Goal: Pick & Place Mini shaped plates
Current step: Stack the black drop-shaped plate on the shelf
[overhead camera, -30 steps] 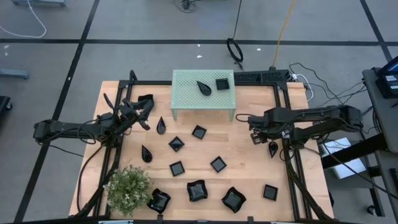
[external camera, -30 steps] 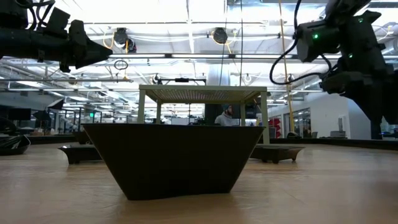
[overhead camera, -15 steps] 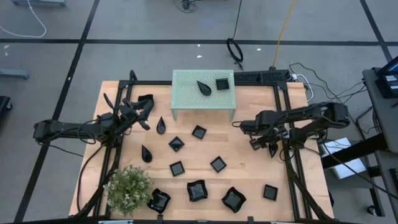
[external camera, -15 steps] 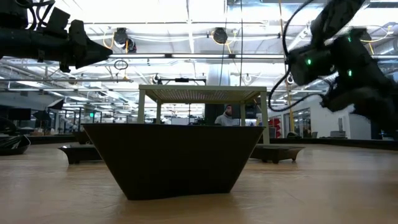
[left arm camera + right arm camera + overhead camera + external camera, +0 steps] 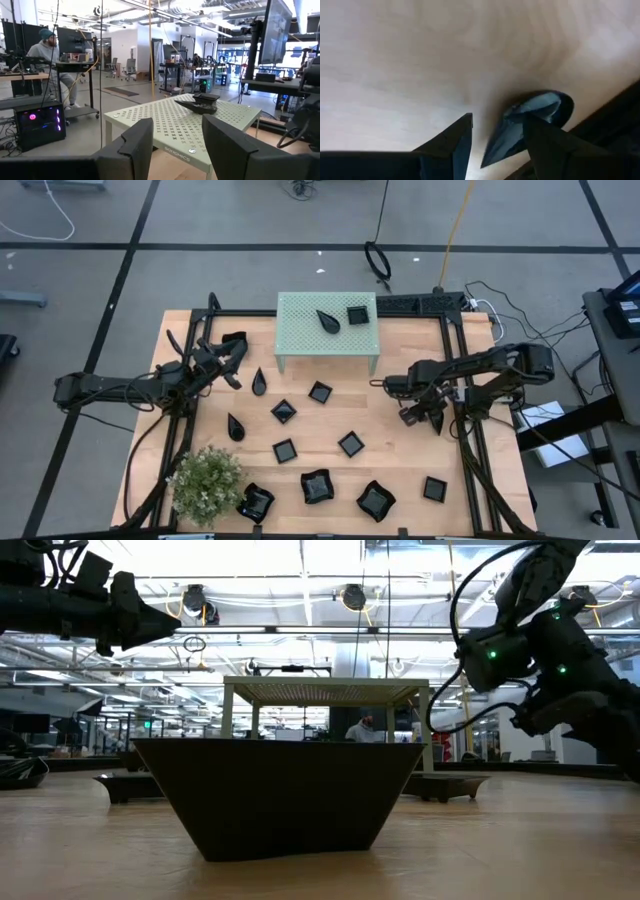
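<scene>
I see the counter (image 5: 400, 450) carrying the mint-green stand (image 5: 300, 332) at its far edge, with a teardrop plate (image 5: 327, 321) and a square plate (image 5: 357, 314) on top; the bushy plant (image 5: 206, 480) sits at the near left corner; the other mini shaped plates (image 5: 317, 486) lie scattered across the wood; my right gripper (image 5: 495, 137) hangs released over a teardrop dish (image 5: 532, 120) by the right frame rail; my left gripper (image 5: 175, 145) waits released, left of the stand.
</scene>
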You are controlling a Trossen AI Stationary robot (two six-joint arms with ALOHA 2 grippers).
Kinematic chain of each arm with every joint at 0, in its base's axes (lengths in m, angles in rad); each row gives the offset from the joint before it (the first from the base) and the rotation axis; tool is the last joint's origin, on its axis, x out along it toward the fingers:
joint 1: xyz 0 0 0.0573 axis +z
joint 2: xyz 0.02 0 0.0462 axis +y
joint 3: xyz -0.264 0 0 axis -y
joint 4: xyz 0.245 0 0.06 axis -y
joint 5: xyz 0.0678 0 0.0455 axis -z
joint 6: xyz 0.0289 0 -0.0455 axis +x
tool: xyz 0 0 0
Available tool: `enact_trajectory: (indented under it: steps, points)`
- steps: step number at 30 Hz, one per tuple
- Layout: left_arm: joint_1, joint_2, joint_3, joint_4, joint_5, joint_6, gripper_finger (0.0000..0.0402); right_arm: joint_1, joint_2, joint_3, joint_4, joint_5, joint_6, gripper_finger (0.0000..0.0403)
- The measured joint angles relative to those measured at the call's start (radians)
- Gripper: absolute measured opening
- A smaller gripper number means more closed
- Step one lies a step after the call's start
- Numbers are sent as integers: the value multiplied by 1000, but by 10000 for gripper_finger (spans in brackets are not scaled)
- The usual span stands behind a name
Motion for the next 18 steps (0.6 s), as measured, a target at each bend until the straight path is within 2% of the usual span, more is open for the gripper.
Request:
enact_trajectory:
  steps: [8,18]
  points:
    - [0,0,0,0,1,0,173,8,0,1,118,-77,-235,141]
    - [0,0,0,-1,2,0,173,85,-2,5,378,-188,-385,110]
